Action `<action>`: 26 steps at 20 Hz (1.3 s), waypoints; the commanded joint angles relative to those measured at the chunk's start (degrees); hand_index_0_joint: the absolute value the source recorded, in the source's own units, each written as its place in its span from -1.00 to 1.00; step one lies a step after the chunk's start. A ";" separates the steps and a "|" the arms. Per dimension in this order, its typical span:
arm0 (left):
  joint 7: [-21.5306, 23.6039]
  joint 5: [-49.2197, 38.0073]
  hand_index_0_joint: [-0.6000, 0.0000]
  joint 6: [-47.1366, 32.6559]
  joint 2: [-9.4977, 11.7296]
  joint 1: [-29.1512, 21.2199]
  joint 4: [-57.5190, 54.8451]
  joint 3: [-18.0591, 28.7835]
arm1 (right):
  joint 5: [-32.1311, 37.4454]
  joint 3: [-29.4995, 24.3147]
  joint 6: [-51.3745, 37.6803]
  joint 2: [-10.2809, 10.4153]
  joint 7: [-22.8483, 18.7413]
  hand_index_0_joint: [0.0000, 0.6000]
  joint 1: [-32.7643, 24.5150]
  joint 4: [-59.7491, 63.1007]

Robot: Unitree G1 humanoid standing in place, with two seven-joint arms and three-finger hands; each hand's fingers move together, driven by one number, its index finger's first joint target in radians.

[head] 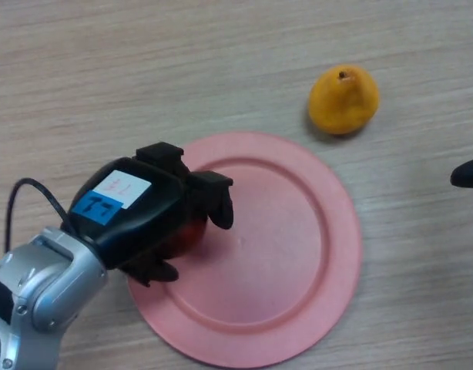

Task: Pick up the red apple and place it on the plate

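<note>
Across the whole view runs the pale wood-grain table, its grain lying left to right. At the middle and near side of it lies the pink plate, round and flat, its near rim just short of the view's bottom edge. Over the plate's left rim sits the left hand, black, with a blue and white label on its back; the silver arm comes in from the lower left corner. Its fingers are curled round the apple, which is held at the plate's left rim, over the plate's surface. Only a small red patch of the apple shows under the palm, so its long axis and the way its stem points cannot be told; whether it touches the plate cannot be told either. Toward the table's far right lies an orange, pear-shaped fruit, clear of the plate's far rim, its stem end pointing away. At the right edge, a black tip of the right hand shows; its state cannot be told.
</note>
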 commanded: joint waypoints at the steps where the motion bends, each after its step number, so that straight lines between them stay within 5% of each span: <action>1: 1.58 -7.39 -0.50 0.33 -0.32 -1.33 -4.73 2.01 | -4.00 -2.63 -8.36 -2.10 -0.35 -1.00 -2.05 -2.51; 5: 2.86 -6.88 1.00 -1.46 -0.32 -1.19 -4.75 0.55 | -6.18 -1.25 -8.67 -0.97 0.19 -1.00 -2.04 -2.41; 11: 9.69 -1.57 1.00 -2.44 -0.79 -0.34 -3.38 1.74 | -5.22 -2.34 -8.16 -0.71 -0.53 -1.00 -1.43 -4.39; 14: 10.96 -6.87 1.00 -0.21 -0.78 -0.89 -3.66 3.29 | -5.94 -2.77 -10.38 -0.24 -0.18 -1.00 0.14 -3.73; 18: 6.76 -25.32 1.00 11.55 1.29 -4.50 -10.34 9.00 | -6.43 -3.32 -12.83 -0.05 0.49 -1.00 0.89 -2.83; 21: 11.11 -49.60 1.00 30.82 0.73 -3.05 -21.42 14.86 | -1.82 -1.92 -10.15 1.54 -1.54 -1.00 -0.12 -4.80; 24: 16.46 -61.03 1.00 39.88 1.28 -0.06 -26.08 19.00 | 0.56 -1.06 -10.65 1.79 -2.85 -1.00 -0.42 -4.59; 26: 18.27 -63.48 1.00 45.02 4.69 -0.51 -27.11 19.72 | 1.03 -0.44 -10.94 1.84 -3.05 -1.00 0.32 -3.89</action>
